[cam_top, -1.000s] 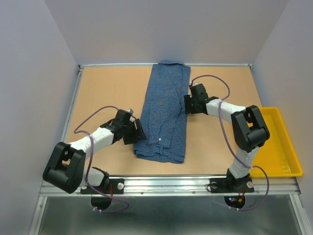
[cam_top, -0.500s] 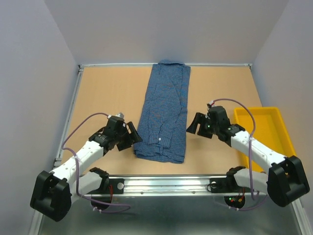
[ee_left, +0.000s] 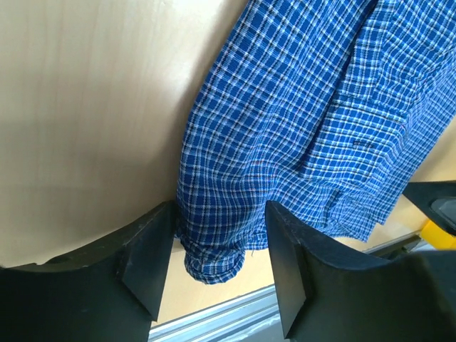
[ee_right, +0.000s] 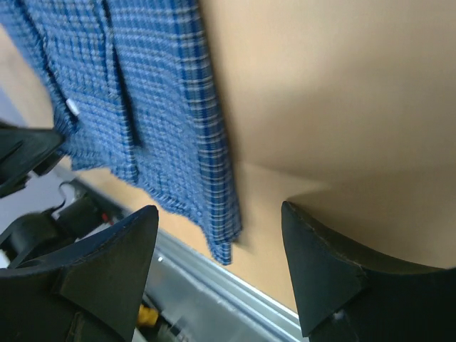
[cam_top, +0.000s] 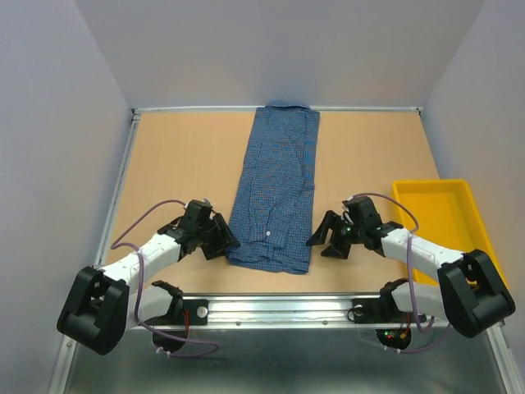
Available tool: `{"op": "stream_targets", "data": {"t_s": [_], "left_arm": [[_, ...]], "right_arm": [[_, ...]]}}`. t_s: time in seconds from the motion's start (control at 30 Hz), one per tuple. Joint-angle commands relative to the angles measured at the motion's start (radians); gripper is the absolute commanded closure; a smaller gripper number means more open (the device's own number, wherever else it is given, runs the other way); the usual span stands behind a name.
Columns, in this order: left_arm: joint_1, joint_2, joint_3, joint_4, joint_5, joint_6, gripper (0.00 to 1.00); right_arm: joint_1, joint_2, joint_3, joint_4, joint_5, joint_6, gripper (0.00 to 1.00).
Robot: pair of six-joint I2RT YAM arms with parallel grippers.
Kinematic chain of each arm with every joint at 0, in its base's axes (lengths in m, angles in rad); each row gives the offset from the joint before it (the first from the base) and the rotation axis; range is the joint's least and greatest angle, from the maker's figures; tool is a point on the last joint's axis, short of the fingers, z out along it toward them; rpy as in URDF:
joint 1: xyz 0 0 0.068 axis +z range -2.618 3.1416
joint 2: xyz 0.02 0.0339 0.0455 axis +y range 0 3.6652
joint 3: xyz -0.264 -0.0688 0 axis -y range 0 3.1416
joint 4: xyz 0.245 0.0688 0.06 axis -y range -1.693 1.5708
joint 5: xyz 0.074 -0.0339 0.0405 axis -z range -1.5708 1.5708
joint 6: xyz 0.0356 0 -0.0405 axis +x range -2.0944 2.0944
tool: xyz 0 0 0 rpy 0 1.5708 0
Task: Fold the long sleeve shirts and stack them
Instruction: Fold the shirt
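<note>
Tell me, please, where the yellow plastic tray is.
In the top view, the yellow plastic tray sits at the right edge of the tan table, beside the right arm.

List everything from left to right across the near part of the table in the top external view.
left gripper → blue checked shirt → right gripper → yellow tray
</note>
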Motion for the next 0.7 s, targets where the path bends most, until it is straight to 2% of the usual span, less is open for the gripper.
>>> {"op": "stream_targets", "data": {"t_s": [0.0, 0.17, 0.3, 0.37, 0.4, 0.43, 0.47, 0.5, 0.6, 0.67], "left_arm": [[-0.006, 0.038, -0.039, -0.022, 0.011, 0.012, 0.38], [-0.008, 0.093, -0.028, -0.006, 0.046, 0.032, 0.48], [-0.008, 0.106, -0.021, 0.001, 0.075, 0.059, 0.59], [-0.008, 0.103, -0.018, -0.001, 0.084, 0.067, 0.64], [-0.008, 0.1, -0.014, -0.004, 0.087, 0.07, 0.66], [-0.008, 0.094, -0.011, -0.012, 0.096, 0.073, 0.74], [-0.008, 0.087, -0.007, -0.019, 0.101, 0.078, 0.77], [-0.008, 0.074, 0.002, -0.036, 0.11, 0.078, 0.82], [-0.011, 0.023, 0.022, -0.07, 0.12, 0.067, 0.92], [-0.015, -0.005, 0.028, -0.104, 0.124, 0.052, 0.99]], "right_arm": [[0.033, 0.074, -0.04, 0.137, -0.087, 0.04, 0.25], [0.088, 0.185, -0.036, 0.226, -0.095, 0.074, 0.25], [0.102, 0.215, -0.034, 0.246, -0.089, 0.08, 0.35], [0.102, 0.206, -0.042, 0.246, -0.08, 0.08, 0.43], [0.102, 0.193, -0.044, 0.246, -0.075, 0.08, 0.57], [0.102, 0.185, -0.044, 0.243, -0.073, 0.077, 0.63], [0.102, 0.176, -0.045, 0.242, -0.073, 0.076, 0.7], [0.102, 0.157, -0.045, 0.228, -0.072, 0.074, 0.83], [0.102, 0.116, -0.03, 0.161, -0.072, 0.054, 0.99], [0.102, 0.094, -0.025, 0.129, -0.081, 0.038, 1.0]]}}
